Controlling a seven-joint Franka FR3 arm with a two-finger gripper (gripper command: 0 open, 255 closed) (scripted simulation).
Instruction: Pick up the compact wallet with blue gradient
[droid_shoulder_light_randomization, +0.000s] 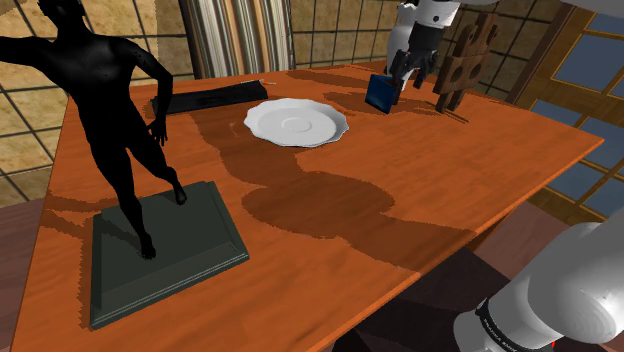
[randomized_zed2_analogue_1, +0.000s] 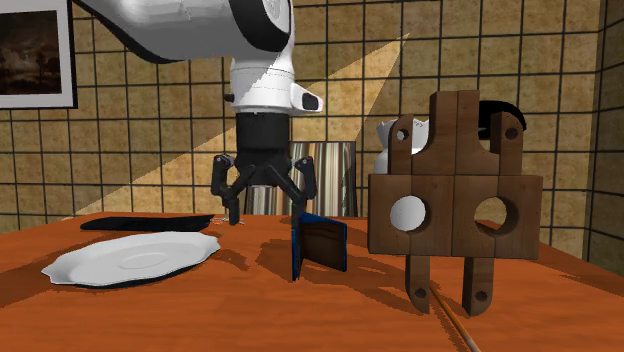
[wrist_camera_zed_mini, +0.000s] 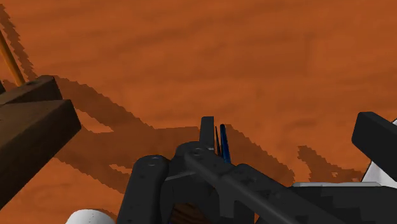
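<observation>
The wallet (droid_shoulder_light_randomization: 381, 93) is small and blue with dark inner faces. It stands half open on its edge on the orange-brown wooden table (droid_shoulder_light_randomization: 330, 200), near the far side. My black gripper (droid_shoulder_light_randomization: 408, 65) hangs just above it with its fingers spread and nothing between them. From the second exterior view, the wallet (randomized_zed2_analogue_1: 318, 243) stands below the gripper (randomized_zed2_analogue_1: 266, 205), its top edge right under one fingertip (randomized_zed2_analogue_1: 300, 205). In the wrist view, the wallet's thin blue edge (wrist_camera_zed_mini: 224, 143) runs close beside one finger (wrist_camera_zed_mini: 207, 130), and the gripper (wrist_camera_zed_mini: 286, 127) does not clasp it.
A white scalloped plate (droid_shoulder_light_randomization: 297, 122) lies to the shoulder view's left of the wallet. A brown wooden block with round holes (randomized_zed2_analogue_1: 455, 215) stands close on the other side. A flat dark slab (droid_shoulder_light_randomization: 210, 97) lies at the back, and a black statue on a dark base (droid_shoulder_light_randomization: 160, 250) stands near the front.
</observation>
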